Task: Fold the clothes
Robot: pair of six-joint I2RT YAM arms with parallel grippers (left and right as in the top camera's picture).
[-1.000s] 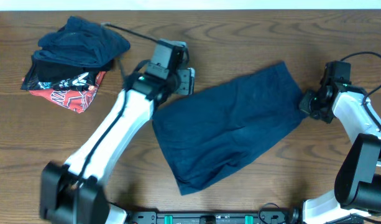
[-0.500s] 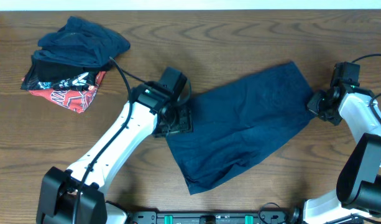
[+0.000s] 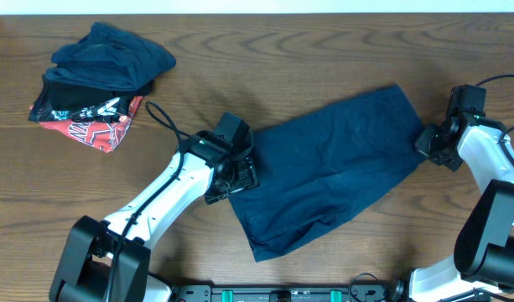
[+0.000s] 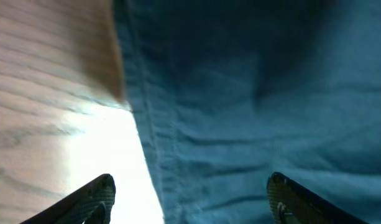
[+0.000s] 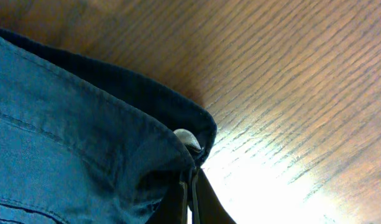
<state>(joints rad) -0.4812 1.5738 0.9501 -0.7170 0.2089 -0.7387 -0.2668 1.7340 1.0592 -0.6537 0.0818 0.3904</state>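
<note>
Cloth navy, spread slantwise mid-table, near end cut close to table edge. Left gripper tips hidden overhead under own wrist; wrist view blurred, fingers wide, straddling cloth's left hem, contact unclear. Right gripper pinched tight on far right corner. Pile of clothes far left, well apart.

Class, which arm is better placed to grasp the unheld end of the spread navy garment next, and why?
Left. The left gripper is open, poised over the navy garment hem at that end; the right gripper is shut on the opposite corner.
</note>
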